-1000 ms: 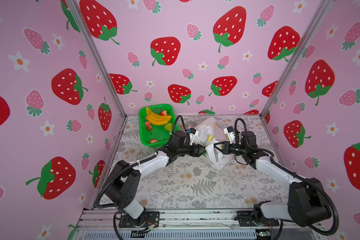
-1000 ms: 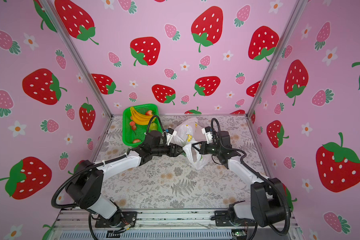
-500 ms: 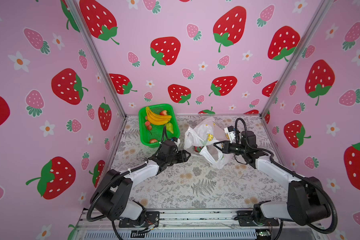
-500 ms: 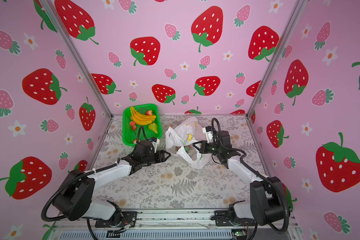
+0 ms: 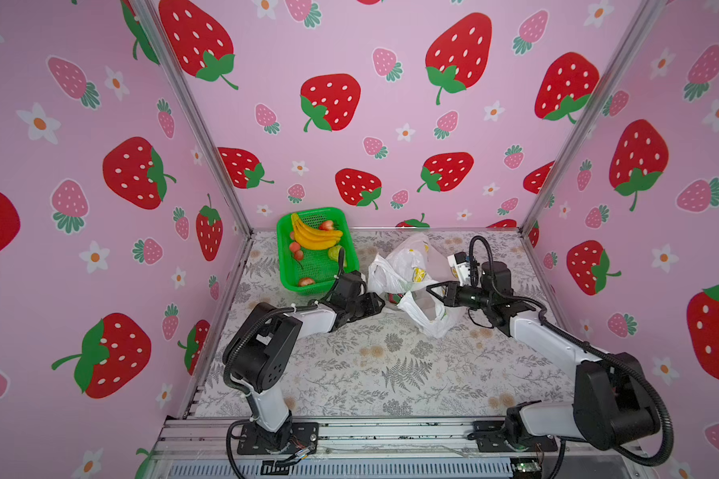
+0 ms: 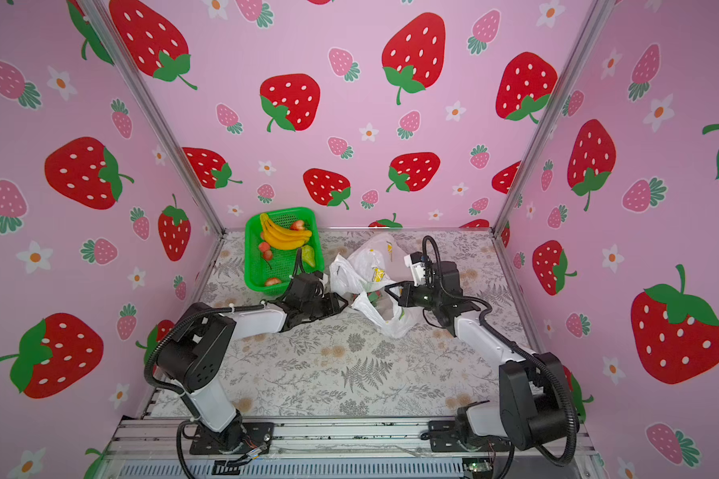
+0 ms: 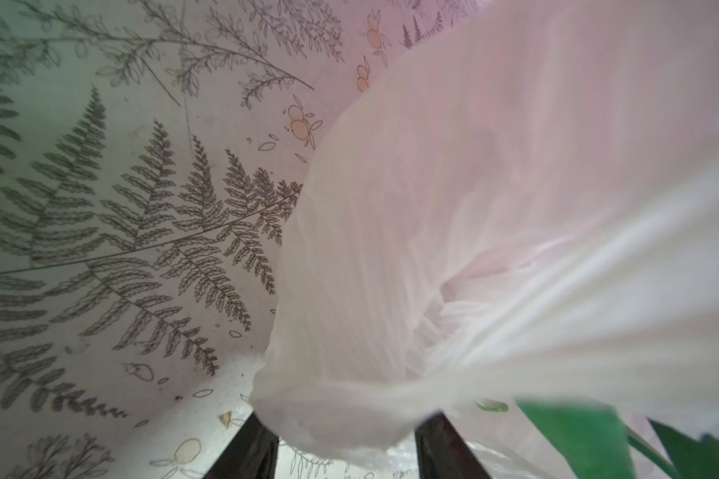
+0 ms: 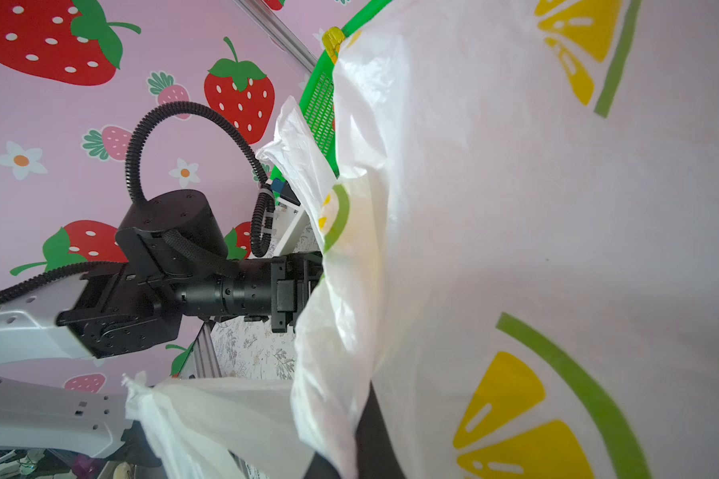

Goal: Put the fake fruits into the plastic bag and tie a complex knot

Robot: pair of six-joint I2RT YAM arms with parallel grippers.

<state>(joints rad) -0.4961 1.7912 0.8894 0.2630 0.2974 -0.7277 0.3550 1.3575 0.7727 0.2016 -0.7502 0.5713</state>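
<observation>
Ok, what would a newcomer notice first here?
The surrounding strawberry-print walls hit first. Next, the green basket at the back left with a yellow banana bunch inside. Mid-table, the white plastic bag sits between the left gripper and the right gripper, which is shut on its rim.

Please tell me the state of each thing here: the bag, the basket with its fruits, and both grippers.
plastic bag: untied, crumpled.
green basket: holds banana bunch and small red fruits.
left gripper: open around a fold of the bag.
right gripper: shut on the plastic bag.
</observation>
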